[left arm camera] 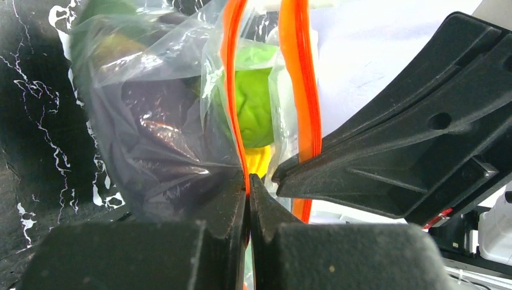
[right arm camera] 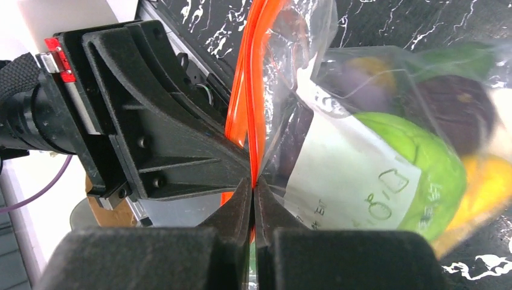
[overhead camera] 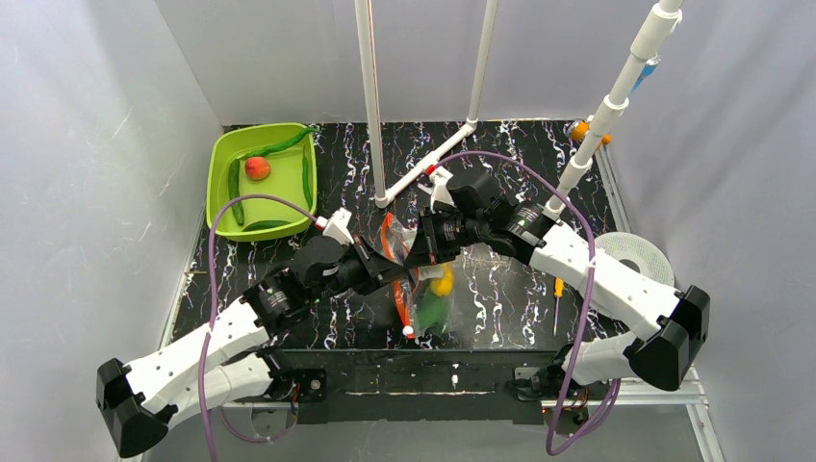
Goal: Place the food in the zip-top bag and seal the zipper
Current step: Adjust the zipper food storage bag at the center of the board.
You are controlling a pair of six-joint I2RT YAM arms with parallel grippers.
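While both arms meet over mid-tabletop (overhead camera: 510,298), left fingers (left arm camera: 229,205) clamp zipper (left arm camera: 232,90); right fingers (right arm camera: 238,208) pinch same strip just beside them. Zip-top bag (overhead camera: 423,289) at centre holds eggplant (right arm camera: 453,103), lime-green fruit (right arm camera: 422,175), yellow piece (overhead camera: 443,281). Strip's long axis runs far-to-near; both grips near middle, so unpressed length may lie either way. 2 orange edges look parted beyond left fingers. Red-orange fruit (overhead camera: 256,167), pods (overhead camera: 235,192) in green bin (overhead camera: 279,197), far left; left arm nearer.
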